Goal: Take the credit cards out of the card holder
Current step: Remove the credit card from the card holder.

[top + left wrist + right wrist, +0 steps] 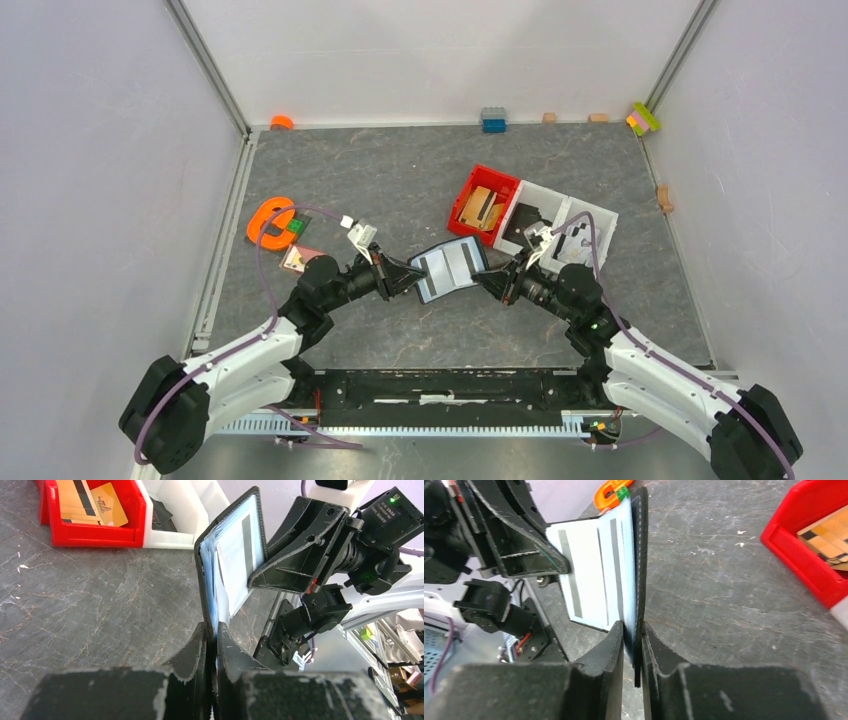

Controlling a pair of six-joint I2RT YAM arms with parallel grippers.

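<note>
The black card holder (450, 268) hangs open between my two grippers above the middle of the table, its pale blue-grey inside facing up. Greyish-white credit cards (584, 575) with grey stripes lie in its pockets; they also show in the left wrist view (239, 550). My left gripper (412, 272) is shut on the holder's left edge (215, 632). My right gripper (488, 280) is opening at its right edge (634, 630). A pinkish-copper card (297, 258) lies on the table left of the left arm.
A red bin (470, 185) with tan flat pieces stands behind the holder, with white bins (600, 218) joined to its right. An orange object (272, 220) lies at the left. Small bricks (492, 120) line the back wall.
</note>
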